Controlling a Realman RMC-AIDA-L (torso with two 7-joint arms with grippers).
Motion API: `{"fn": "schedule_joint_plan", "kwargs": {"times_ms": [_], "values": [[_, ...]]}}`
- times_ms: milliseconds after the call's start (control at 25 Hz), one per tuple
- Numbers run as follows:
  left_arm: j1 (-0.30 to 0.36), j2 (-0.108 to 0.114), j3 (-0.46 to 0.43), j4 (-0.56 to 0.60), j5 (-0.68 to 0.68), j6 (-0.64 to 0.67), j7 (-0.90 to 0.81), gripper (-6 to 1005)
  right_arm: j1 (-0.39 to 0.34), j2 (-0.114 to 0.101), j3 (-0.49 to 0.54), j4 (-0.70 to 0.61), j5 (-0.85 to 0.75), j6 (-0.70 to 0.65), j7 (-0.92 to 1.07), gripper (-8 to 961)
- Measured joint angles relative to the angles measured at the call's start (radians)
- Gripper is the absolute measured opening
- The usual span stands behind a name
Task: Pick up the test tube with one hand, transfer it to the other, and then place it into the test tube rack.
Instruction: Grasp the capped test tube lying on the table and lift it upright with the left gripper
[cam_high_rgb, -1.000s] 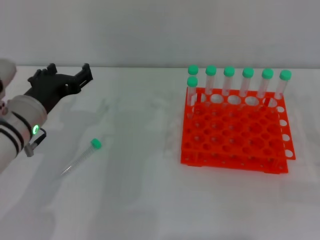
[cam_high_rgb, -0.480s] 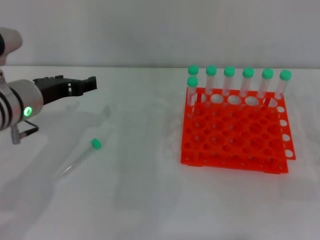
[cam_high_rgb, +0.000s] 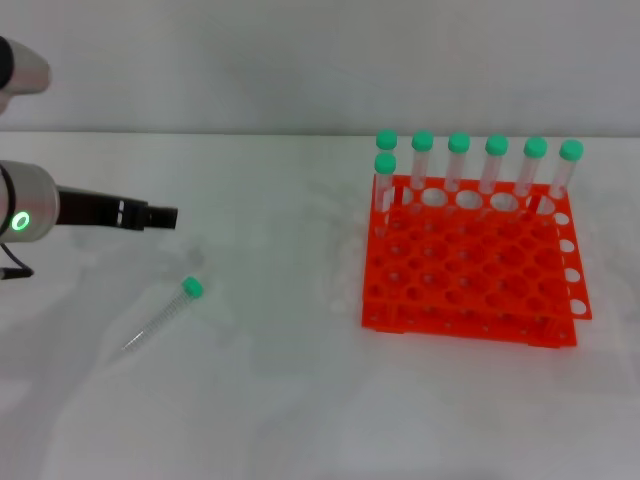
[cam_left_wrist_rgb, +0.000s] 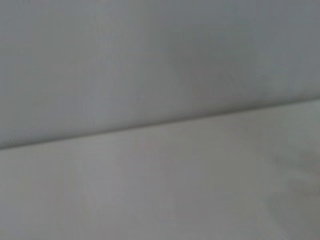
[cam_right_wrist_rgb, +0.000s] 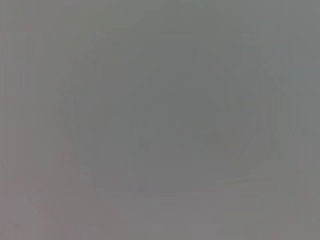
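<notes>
The slender clear plastic test tube with the green screw cap (cam_high_rgb: 165, 315) is being left flat on the white table (cam_high_rgb: 280, 400), cap toward one o'clock, not yet gripped. At its eleven o'clock, the black left gripper (cam_high_rgb: 160, 215) is being held above, edge-on (finger spacing cannot be told). Far at three o'clock, the bright orange plastic test tube rack (cam_high_rgb: 470, 270) is being kept ready, with seven capped tubes (cam_high_rgb: 459, 160) standing in it. Only blank surface is being shown by both wrist views.

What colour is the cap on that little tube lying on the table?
Green. The tube lies flat on the white table; its cap shows best in the head view.
</notes>
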Motion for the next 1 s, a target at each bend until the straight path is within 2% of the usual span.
{"fn": "schedule_joint_plan", "kwargs": {"times_ms": [240,1000], "values": [[-0.021,-0.002,0.002,0.004,0.049,0.094,0.002,884,0.003,0.000,0.000,0.000,0.002,0.000,0.000,885],[0.022,-0.006,0.010,-0.014,0.038,0.178,0.021,883,0.016,0.000,0.000,0.000,0.000,0.012,0.000,886]]}}
